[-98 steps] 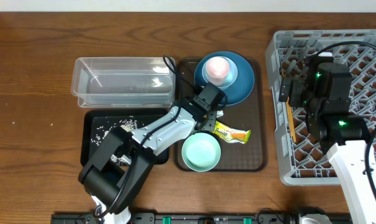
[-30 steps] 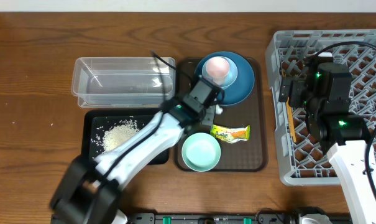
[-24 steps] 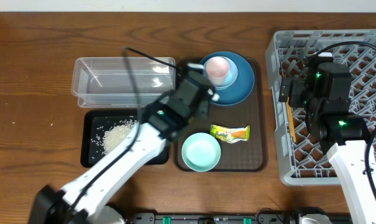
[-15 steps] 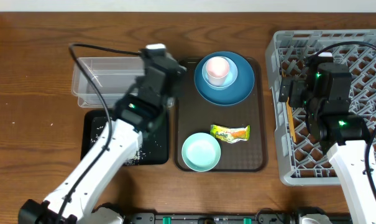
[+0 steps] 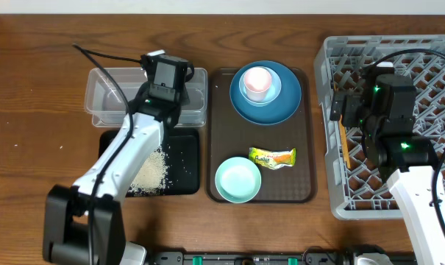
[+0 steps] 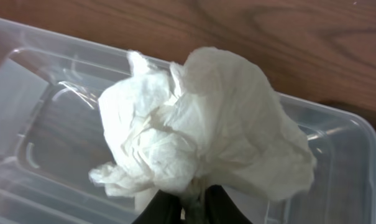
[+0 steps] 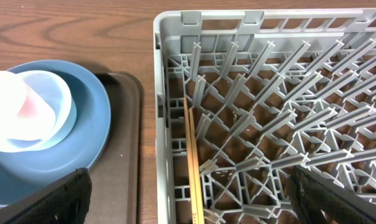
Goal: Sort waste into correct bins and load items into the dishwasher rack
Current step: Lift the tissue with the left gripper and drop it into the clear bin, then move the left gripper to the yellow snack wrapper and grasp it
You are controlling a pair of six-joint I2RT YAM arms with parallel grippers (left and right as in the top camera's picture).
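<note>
My left gripper [image 6: 189, 208] is shut on the crumpled white napkin [image 6: 200, 143] and holds it over the clear tub [image 6: 45, 124], which also shows in the overhead view [image 5: 112, 96]. The left gripper [image 5: 165, 72] itself sits above the tub's right end. White rice [image 5: 150, 173] lies in the black tray [image 5: 185, 158]. The snack wrapper [image 5: 273, 157] and mint bowl [image 5: 237, 179] lie on the brown tray. The pink cup [image 5: 257, 79] stands on the saucer [image 5: 274, 90] on the dark-blue plate [image 5: 285, 107]. My right gripper [image 7: 191, 205] is open over the grey rack [image 5: 428, 66], above the chopsticks [image 7: 192, 162].
The brown serving tray [image 5: 296, 184] lies between the bins and the rack. A few stray rice grains [image 5: 60, 146] lie on the wooden table at the left. The rack's left wall [image 7: 163, 124] stands close beside the tray.
My left arm has swung from the brown tray leftward and back, carrying the napkin over the clear tub. The right arm has not moved.
</note>
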